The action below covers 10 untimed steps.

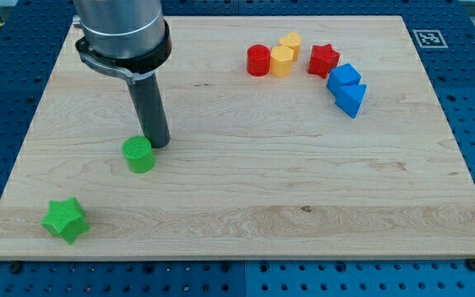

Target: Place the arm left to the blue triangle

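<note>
Nearest me, far left, sits the green star; right of it, the green cylinder has my tip just beside it, a bare rod holding nothing. Far right: red cylinder, two yellow blocks, red star, blue cube, and the blue triangle, well apart from my tip

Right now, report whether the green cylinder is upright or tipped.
Upright. The green cylinder stands on its flat end, round top face showing, right beside my tip, which sits at its upper right edge.
</note>
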{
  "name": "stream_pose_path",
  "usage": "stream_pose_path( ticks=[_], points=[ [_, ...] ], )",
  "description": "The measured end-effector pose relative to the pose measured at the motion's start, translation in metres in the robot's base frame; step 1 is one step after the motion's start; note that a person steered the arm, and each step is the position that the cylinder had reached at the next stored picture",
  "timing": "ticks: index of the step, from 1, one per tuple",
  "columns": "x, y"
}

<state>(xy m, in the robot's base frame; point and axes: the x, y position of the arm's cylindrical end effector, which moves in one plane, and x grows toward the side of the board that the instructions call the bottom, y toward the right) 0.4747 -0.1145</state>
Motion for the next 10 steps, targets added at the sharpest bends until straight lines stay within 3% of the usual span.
stream_pose_path(
  ticks=[4, 7, 10],
  points=[
    [0.007, 0.031],
    [-0.023, 0.078],
    [-0.048, 0.186]
  ],
)
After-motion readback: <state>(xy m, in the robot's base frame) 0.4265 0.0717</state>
